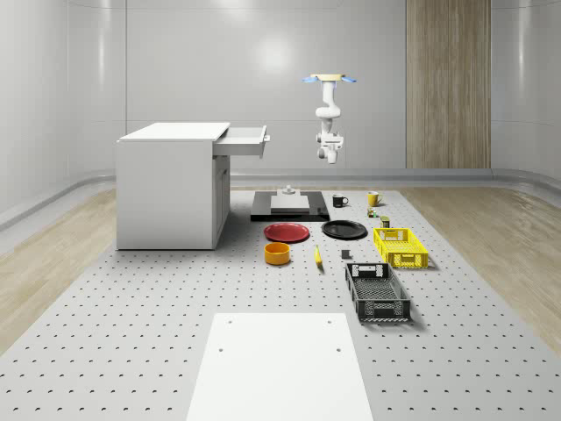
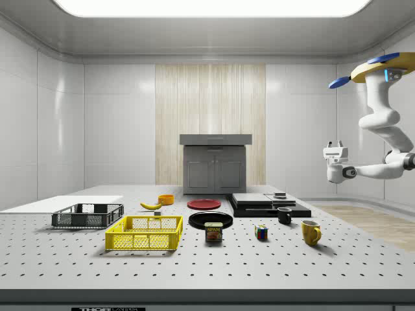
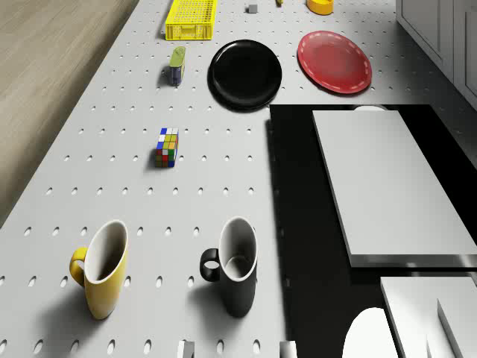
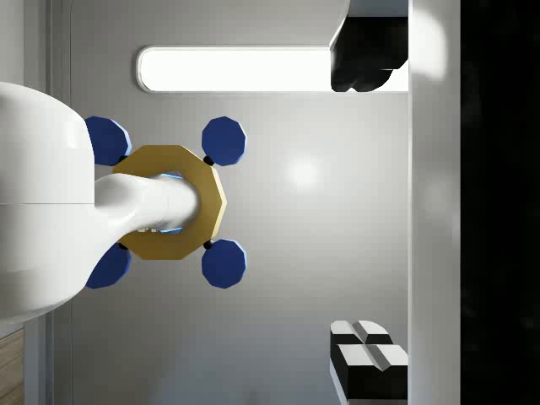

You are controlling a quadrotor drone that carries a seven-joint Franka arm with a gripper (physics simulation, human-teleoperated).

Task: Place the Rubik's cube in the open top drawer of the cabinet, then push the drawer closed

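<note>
The Rubik's cube (image 3: 167, 147) lies on the perforated table, also visible as the Rubik's cube (image 2: 261, 232) and the Rubik's cube (image 1: 372, 213), between the two mugs and a tin. The white cabinet (image 1: 171, 184) stands at the whole-scene view's left with its top drawer (image 1: 245, 140) pulled open. The drone (image 1: 329, 79) hovers high over the table's far side near the mugs. My gripper (image 2: 334, 146) hangs well above the table, tilted upward towards the drone (image 4: 169, 202). The gripper (image 4: 371, 211) is open and empty, far from the cube and the drawer.
A yellow mug (image 3: 100, 268) and a black mug (image 3: 235, 265) stand below the drone. A black slab (image 3: 298, 224) bearing a grey block lies beside them. A black plate (image 3: 246, 73), red plate (image 3: 334, 61), tin (image 3: 177, 65), yellow crate (image 1: 401, 246) and black crate (image 1: 377, 291) lie nearer the front.
</note>
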